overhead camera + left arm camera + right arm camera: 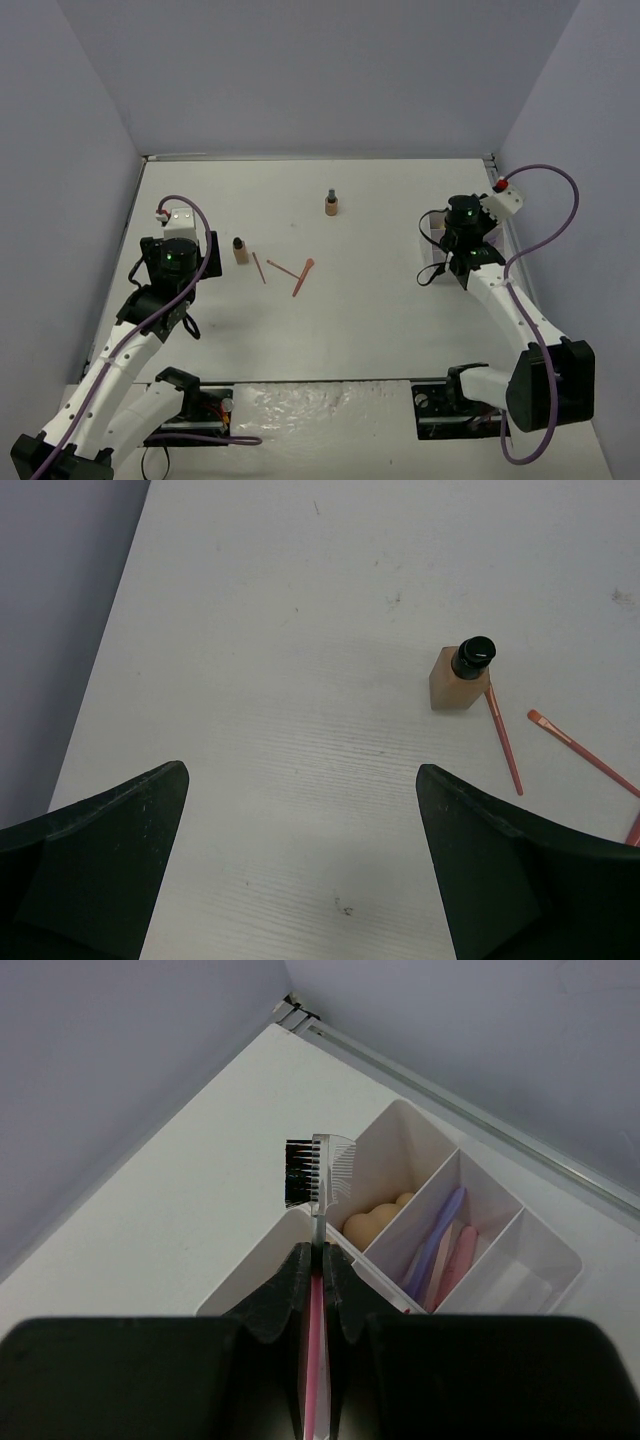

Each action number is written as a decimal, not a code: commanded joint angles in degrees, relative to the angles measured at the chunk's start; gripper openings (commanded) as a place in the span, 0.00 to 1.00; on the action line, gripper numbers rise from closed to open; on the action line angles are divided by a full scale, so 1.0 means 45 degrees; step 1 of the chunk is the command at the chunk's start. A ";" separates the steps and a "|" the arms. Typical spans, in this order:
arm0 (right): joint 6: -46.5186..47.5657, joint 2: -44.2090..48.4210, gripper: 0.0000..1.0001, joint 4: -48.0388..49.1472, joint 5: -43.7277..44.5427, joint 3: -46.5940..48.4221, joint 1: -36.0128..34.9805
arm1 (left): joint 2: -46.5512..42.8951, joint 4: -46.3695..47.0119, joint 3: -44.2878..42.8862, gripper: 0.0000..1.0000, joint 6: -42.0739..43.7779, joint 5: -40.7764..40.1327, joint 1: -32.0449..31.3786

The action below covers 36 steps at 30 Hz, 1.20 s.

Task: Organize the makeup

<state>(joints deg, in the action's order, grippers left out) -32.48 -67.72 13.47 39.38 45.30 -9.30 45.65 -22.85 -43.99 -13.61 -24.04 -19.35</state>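
A tan bottle with a dark cap [240, 250] stands on the table left of centre; it also shows in the left wrist view [462, 677]. A second tan bottle [331, 205] stands further back. Three thin pink-red sticks [283, 270] lie between them, two of which show clearly in the left wrist view [505, 742]. My left gripper [185, 245] [300, 775] is open and empty, left of the nearer bottle. My right gripper [452, 242] [317, 1260] is shut on a pink-handled brow comb and brush [318, 1185], held over the white tray [545, 1235]. Peach sponges [375, 1222] and lilac and pink sticks [440, 1245] lie in the tray.
The white tray [431, 235] sits at the right, mostly hidden under my right arm. Grey walls close in the table at the left, back and right. One tray compartment [510, 1280] nearest the wall looks empty.
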 commanded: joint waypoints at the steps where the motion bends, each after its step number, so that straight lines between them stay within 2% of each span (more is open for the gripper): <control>1: -0.0731 -0.0636 0.00 0.1866 0.1617 0.0051 0.0211 | 0.0051 0.0625 -0.0401 0.97 0.0133 -0.0145 0.0044; 18: -0.1411 -0.1992 0.00 0.2727 0.1447 -0.0779 0.0231 | 0.0161 0.0723 -0.0401 0.97 0.0172 -0.0114 0.0043; 25: -0.1609 -0.2261 0.05 0.3134 0.1058 -0.1204 0.0206 | 0.0154 0.0718 -0.0415 0.97 0.0186 -0.0106 0.0048; 28: -0.1629 -0.2219 0.10 0.3081 0.0995 -0.1295 0.0076 | 0.0149 0.0703 -0.0401 0.97 0.0173 -0.0087 0.0044; 36: -0.1684 -0.1203 0.36 0.1885 0.0834 -0.1320 -0.0461 | 0.0093 0.0761 -0.0401 0.97 0.0172 -0.0009 0.0043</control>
<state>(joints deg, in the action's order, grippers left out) -38.60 -77.49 22.46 41.12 38.88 -9.77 46.17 -22.83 -43.99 -13.56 -23.99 -19.35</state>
